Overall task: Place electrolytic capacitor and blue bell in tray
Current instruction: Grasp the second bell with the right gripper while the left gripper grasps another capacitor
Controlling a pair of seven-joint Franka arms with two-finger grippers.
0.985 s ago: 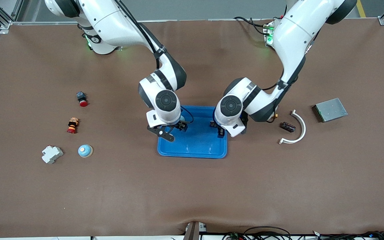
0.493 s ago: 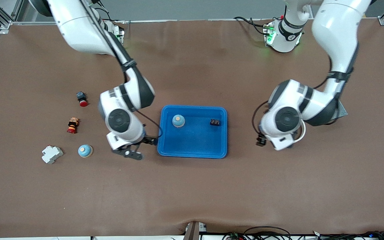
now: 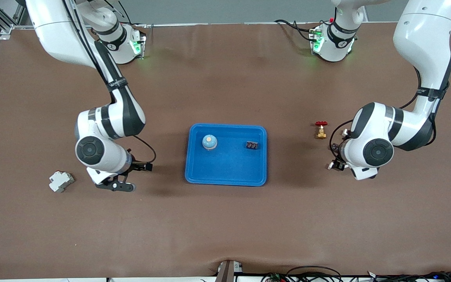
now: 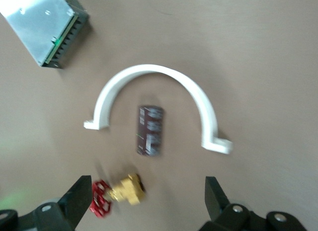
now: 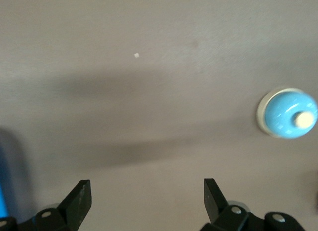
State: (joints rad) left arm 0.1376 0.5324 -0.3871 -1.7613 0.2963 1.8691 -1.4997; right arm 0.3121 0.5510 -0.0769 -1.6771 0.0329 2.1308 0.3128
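hovering over the brown worktop (image 3: pixel 225 219) toward the right arm's end, the right end effector (image 5: pixel 147 201) is released and grasps nothing; a second blue bell (image 5: pixel 288 113) lies on the worktop near it, apart from its fingers. in the blue tray (image 3: pixel 225 178), between the two arms, rest a blue bell (image 3: pixel 209 142) and a small dark electrolytic capacitor (image 3: pixel 252 145), well apart from both end effectors. the left end effector (image 4: pixel 149 196) is released over a brass valve (image 4: pixel 119 192), with a dark cylindrical capacitor (image 4: pixel 150 130) inside a white arched clip (image 4: pixel 156 99) and a grey metal box (image 4: pixel 43 26) nearby.
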